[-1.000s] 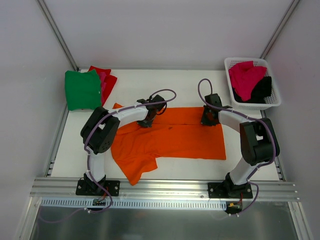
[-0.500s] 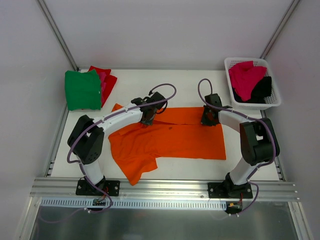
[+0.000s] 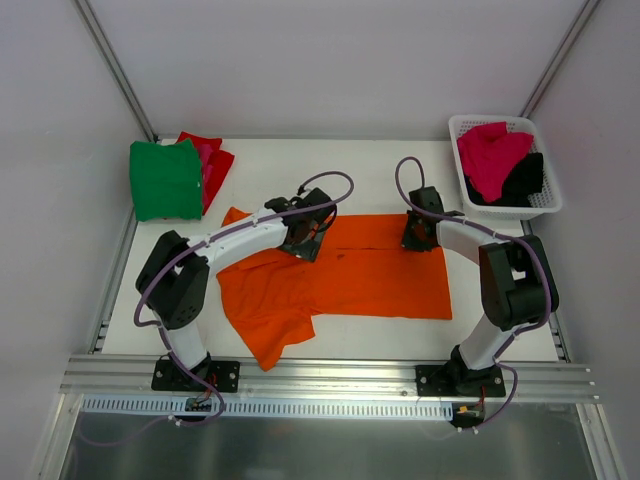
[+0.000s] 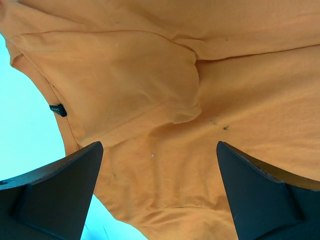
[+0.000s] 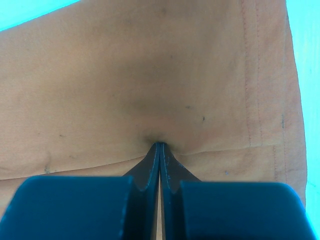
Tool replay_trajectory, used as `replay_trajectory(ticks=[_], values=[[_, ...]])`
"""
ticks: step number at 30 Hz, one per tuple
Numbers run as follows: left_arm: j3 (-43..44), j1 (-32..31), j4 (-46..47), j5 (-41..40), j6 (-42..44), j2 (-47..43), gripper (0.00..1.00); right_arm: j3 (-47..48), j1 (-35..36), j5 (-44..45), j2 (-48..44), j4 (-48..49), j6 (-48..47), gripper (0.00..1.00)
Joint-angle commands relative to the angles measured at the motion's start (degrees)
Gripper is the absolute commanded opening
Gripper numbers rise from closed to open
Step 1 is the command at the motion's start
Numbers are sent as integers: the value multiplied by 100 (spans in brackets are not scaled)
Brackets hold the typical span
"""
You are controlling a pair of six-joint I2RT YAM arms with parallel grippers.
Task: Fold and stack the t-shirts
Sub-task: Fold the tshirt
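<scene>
L gripper (image 4: 157, 150) sprang wide apart since 1 s ago, over the orange shirt (image 3: 370, 275). R gripper (image 5: 160, 146) is pinched together inside the shirt's far edge. Bare table (image 3: 300, 165) lies beyond.

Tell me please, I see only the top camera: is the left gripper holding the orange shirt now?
Observer: No. In the left wrist view the left gripper is wide open above the orange shirt, with nothing between its fingers.
Operator: And the right gripper?
Observer: The right gripper is shut, and the cloth puckers at its tips, so it pinches the shirt.
Operator: Any mark on the cloth?
Observer: A small dark label sits at the shirt's edge.
</scene>
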Motion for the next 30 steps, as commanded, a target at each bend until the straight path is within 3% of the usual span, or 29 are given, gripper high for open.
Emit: replay_trajectory(ticks=[1,6,12,16,20,30], values=[[-52,-59,-153,-223,-123,-269,99,92,27,141,112,-111,-50,1],[-176,54,-135,-452,-350,39,99,83,36,132,85,-120,-58,0],[-650,853,128,-242,-1177,-48,99,39,36,167,-11,-128,-67,0],[-1238,1311,357,-433,-1625,-600,90,39,36,176,-29,-128,-76,0],[-1652,1513,576,-707,-2108,-1260,86,57,27,132,15,-128,-67,0],[-2662,1628,1482,-373,-2364,-2421,81,48,27,150,-20,-111,-76,1]])
